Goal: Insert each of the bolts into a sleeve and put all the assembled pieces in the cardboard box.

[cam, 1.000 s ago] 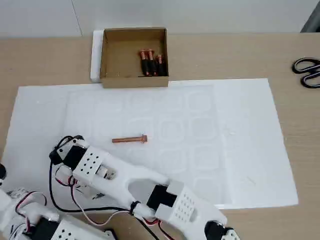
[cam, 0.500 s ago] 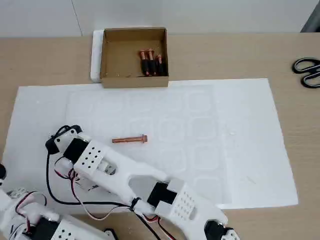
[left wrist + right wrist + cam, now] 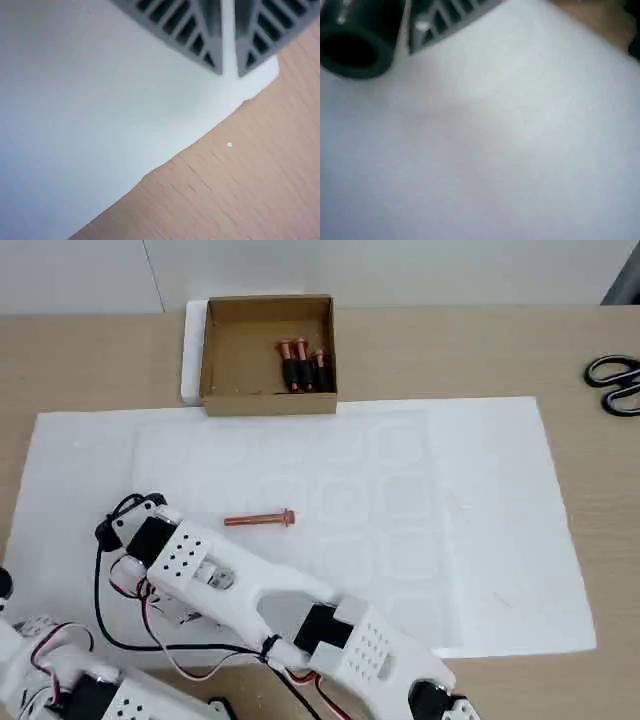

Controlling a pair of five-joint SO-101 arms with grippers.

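Observation:
A copper bolt [image 3: 258, 520] lies alone on the white sheet [image 3: 420, 500], left of its middle. My right arm [image 3: 250, 590] stretches from the bottom right across the sheet, and its wrist ends just left of the bolt. In the right wrist view my right gripper [image 3: 390, 30] is shut on a black sleeve [image 3: 355, 45], held low over the sheet with its open bore showing. My left gripper [image 3: 229, 70] is shut with nothing in it, above the sheet's edge by the bare wood. The cardboard box [image 3: 268, 400] at the back holds several assembled pieces [image 3: 300, 365].
The left arm's wrist and forearm show at the bottom left corner. Black scissors [image 3: 615, 383] lie at the far right on the wooden table [image 3: 450, 350]. A white block [image 3: 192, 350] stands against the box's left side. The sheet's right half is bare.
The right arm's wrist has shifted a little to the back, beside the bolt. The bolt and the box have not moved.

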